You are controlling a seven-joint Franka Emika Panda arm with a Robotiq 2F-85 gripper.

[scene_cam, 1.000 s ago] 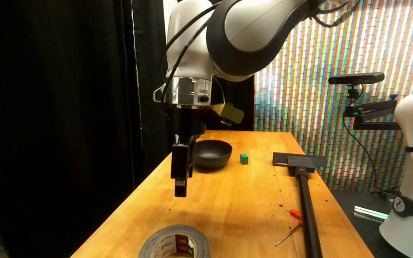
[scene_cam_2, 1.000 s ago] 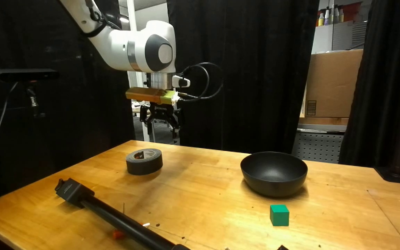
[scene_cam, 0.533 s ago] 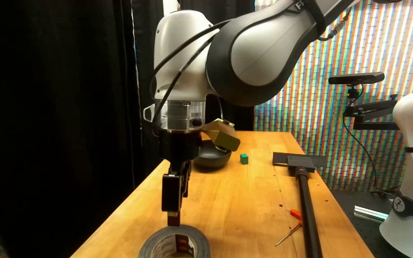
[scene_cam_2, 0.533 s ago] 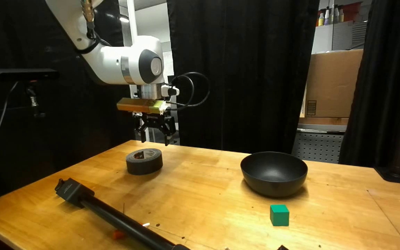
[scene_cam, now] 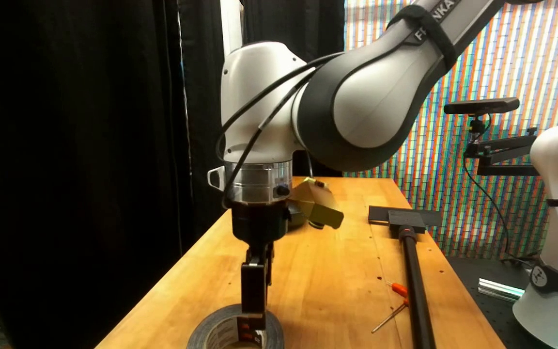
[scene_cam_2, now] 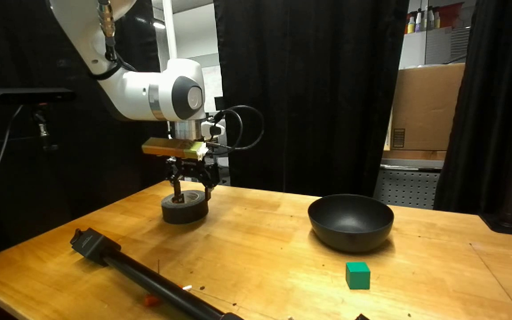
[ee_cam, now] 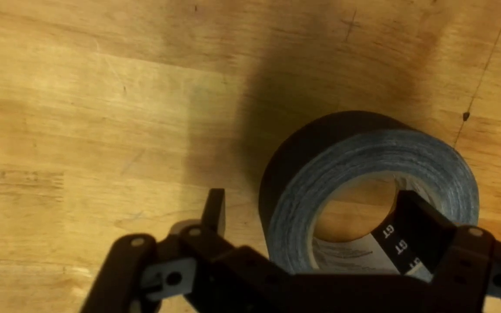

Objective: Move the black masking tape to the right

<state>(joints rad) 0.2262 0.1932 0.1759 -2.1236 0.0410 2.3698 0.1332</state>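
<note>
Black masking tape (scene_cam: pixel 224 312) lies flat at the near end of the wooden table (scene_cam: pixel 327 271) in an exterior view; the claw (scene_cam_2: pixel 193 197) stands over it, fingers spread wide, one at the hole, the other outside the ring. Beyond lies an orange-handled screwdriver (scene_cam: pixel 390 316), then a partly hidden black bowl (scene_cam: pixel 297 218).

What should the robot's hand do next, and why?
Probably lower the hand slightly: it is open, one finger lined up with the hole in the tape, the other outside, so going deeper should let it pinch the wall between.
</note>
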